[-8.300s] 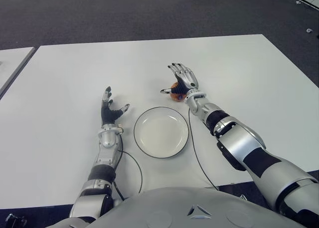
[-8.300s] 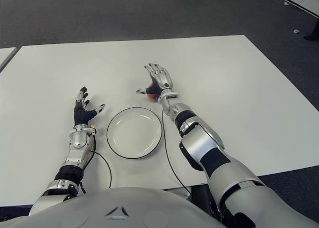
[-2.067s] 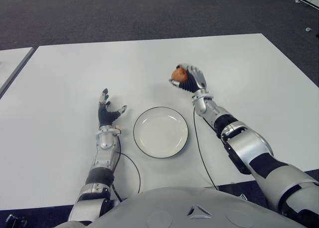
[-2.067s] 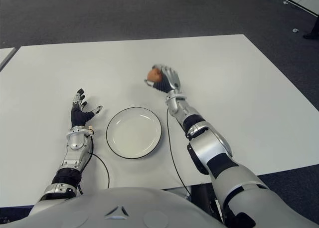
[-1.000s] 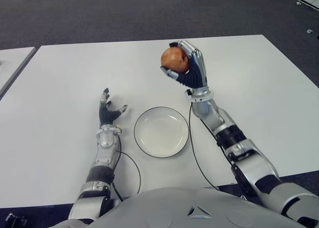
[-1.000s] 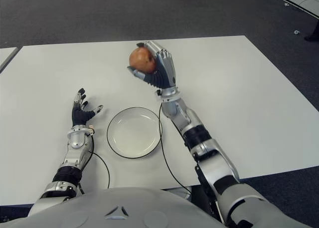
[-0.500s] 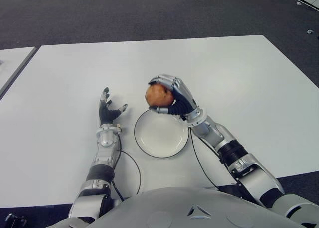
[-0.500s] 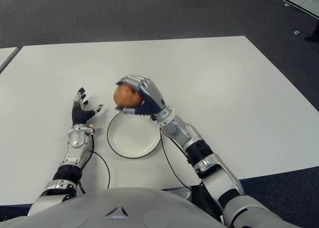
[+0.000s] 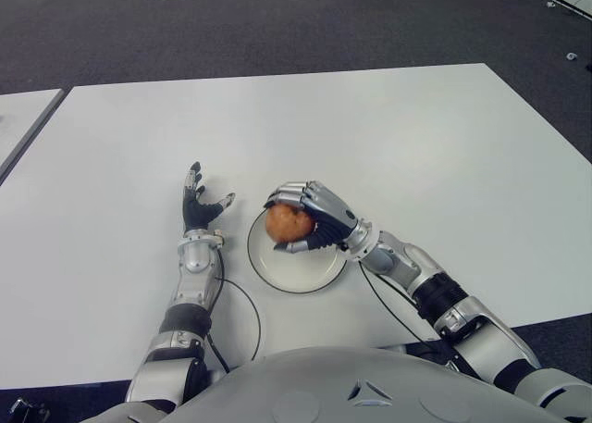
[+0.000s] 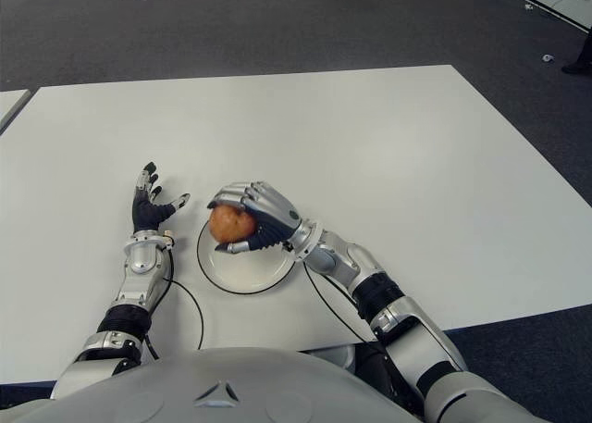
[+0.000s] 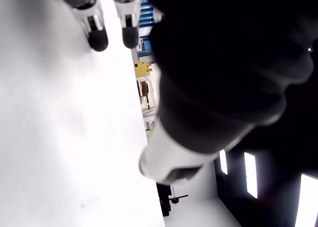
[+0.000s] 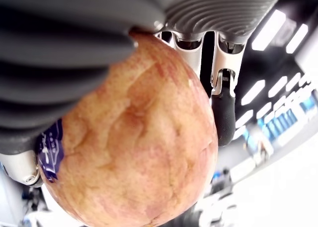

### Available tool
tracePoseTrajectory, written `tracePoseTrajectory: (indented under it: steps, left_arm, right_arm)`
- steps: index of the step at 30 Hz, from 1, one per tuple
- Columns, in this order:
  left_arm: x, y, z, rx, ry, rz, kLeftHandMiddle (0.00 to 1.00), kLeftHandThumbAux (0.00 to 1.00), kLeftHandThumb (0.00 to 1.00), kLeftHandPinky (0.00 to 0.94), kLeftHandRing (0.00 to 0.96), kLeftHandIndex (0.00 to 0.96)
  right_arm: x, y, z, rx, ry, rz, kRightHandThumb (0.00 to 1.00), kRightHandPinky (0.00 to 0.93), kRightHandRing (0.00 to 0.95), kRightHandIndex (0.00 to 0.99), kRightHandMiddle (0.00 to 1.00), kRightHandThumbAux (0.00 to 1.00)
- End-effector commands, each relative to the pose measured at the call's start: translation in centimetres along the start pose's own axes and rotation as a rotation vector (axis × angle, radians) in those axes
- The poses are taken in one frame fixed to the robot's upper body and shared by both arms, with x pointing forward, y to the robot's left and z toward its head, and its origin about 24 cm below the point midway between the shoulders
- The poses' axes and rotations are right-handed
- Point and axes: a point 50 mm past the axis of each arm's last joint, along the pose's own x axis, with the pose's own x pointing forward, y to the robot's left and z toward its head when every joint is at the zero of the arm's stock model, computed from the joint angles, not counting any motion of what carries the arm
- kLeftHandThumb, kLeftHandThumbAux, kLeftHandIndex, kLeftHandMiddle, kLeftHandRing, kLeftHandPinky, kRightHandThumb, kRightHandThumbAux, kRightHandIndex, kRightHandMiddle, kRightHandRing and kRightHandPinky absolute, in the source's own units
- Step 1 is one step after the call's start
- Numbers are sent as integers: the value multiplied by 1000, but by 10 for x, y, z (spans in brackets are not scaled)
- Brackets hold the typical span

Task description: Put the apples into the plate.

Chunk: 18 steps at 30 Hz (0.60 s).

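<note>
Both eye views look forward and down from the robot's head at the white table [image 9: 416, 136], with dark floor across the top of the frame and the robot's chest along the bottom edge. They share nearly the whole scene, shifted slightly sideways. The left wrist view sits very close, its hand filling the upper right of the frame. The right wrist view is closer still, an apple [image 12: 134, 137] filling the centre.
</note>
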Motion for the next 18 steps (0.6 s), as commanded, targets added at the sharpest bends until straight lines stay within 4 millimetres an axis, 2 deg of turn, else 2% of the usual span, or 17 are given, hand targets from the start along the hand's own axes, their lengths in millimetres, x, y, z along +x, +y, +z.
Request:
tracePoseTrajectory:
  steps: [1, 18]
  left_arm:
    - [-7, 2, -16, 13, 88, -12, 0, 572, 127, 5, 0, 0]
    - [-7, 3, -16, 9, 82, -11, 0, 577, 125, 4, 0, 0]
  right_arm:
    - [-2, 5, 0, 5, -8, 55, 854, 827, 839, 398, 539, 678]
    - [-6, 14, -2, 23, 12, 130, 856, 824, 845, 398, 536, 678]
